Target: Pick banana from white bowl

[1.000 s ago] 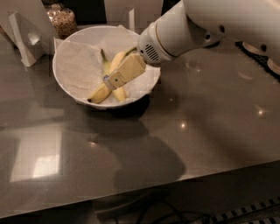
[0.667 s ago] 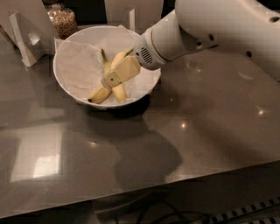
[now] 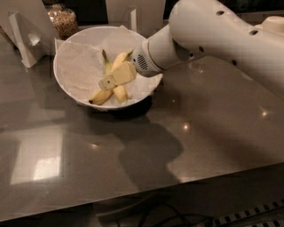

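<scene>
The white bowl [image 3: 71,66], lined with crinkled white paper, stands at the back left of the dark table. In it lies the pale-yellow banana [image 3: 101,96], its brown tip pointing to the front left. A slimmer banana [image 3: 120,58] with a greenish stem lies behind it. My gripper [image 3: 116,78] reaches into the bowl from the right and sits low over the bananas, right above the pale-yellow one. It hides the middle part of both bananas. I cannot tell whether it touches them.
A glass jar of grains [image 3: 63,21] and a white folded stand [image 3: 25,37] stand behind and left of the bowl. White boxes [image 3: 133,13] are at the back. My white arm [image 3: 222,40] spans the right side. The table's front edge [image 3: 146,195] runs below.
The arm's wrist and upper link have shifted slightly over the bowl's right rim. The gripper stays in the bowl over the bananas, which have not visibly moved.
</scene>
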{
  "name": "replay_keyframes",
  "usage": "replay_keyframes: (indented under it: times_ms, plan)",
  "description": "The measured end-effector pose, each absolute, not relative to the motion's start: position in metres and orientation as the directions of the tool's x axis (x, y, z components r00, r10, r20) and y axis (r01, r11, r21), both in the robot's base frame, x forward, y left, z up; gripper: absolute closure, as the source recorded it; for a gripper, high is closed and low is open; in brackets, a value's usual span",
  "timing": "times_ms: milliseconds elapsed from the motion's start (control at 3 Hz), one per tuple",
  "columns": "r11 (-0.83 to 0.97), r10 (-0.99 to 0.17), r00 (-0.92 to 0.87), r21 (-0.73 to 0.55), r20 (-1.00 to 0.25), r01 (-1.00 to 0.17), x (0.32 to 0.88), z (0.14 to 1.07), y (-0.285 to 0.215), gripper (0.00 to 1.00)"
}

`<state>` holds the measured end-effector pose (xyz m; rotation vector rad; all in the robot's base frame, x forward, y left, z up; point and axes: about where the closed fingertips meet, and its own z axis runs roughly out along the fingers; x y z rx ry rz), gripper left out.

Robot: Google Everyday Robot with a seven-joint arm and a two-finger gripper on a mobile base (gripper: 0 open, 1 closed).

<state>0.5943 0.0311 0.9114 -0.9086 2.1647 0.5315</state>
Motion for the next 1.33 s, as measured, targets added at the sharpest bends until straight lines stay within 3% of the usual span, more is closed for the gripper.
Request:
replay_keyframes:
  times_ms: [333,667,1333]
  plan:
    - [0.663,-0.419,-0.520,0.140,-0.744,-0.735,0.599,0.900,0.041,0.15]
    - [0.654,-0.407,-0.535,0.173,-0.740,-0.737,0.603,0.892,0.050,0.23]
    - [0.646,-0.394,-0.555,0.209,-0.732,-0.734,0.613,0.880,0.061,0.26]
